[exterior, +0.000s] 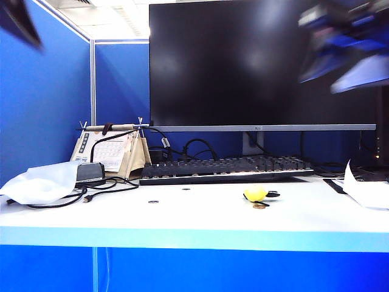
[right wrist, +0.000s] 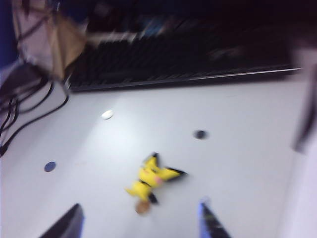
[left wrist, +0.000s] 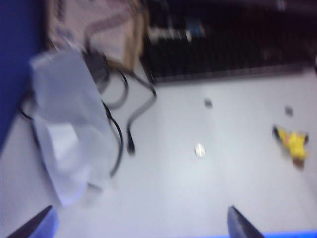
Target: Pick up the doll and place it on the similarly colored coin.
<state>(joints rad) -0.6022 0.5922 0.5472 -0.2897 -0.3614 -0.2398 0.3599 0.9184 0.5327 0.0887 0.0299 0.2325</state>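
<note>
Nowhere can any writing be read: the logo on the wide black monitor (exterior: 261, 61) bezel and the print on the cream standing desk calendar (exterior: 112, 152) are both too small or blurred.

On the white tabletop (exterior: 182, 213), the tiny bright-yellow doll with black pointed tips (exterior: 256, 193) lies on its side in front of the black keyboard (exterior: 225, 168). The small golden-brown coin (exterior: 259, 206) lies at the doll's edge; both wrist views show it touching or just under one end of the doll (right wrist: 151, 181), though blur hides which.

From the exterior view only one dark grey coin (exterior: 153, 201) and a faint dark spot near the keyboard can be made out; the wrist views also show a pale silvery coin (right wrist: 107, 115) and another dark one (right wrist: 200, 134). The exterior and left wrist views show how the black cables (left wrist: 124, 119) loop beside the crumpled white plastic bag (left wrist: 69, 124).

Both arms are raised, blurred at the exterior view's upper corners. The left gripper (left wrist: 138, 225) hangs over the table's front edge, fingers spread wide, holding nothing. The right gripper (right wrist: 138, 223) hangs above the doll, its fingers apart and empty.
</note>
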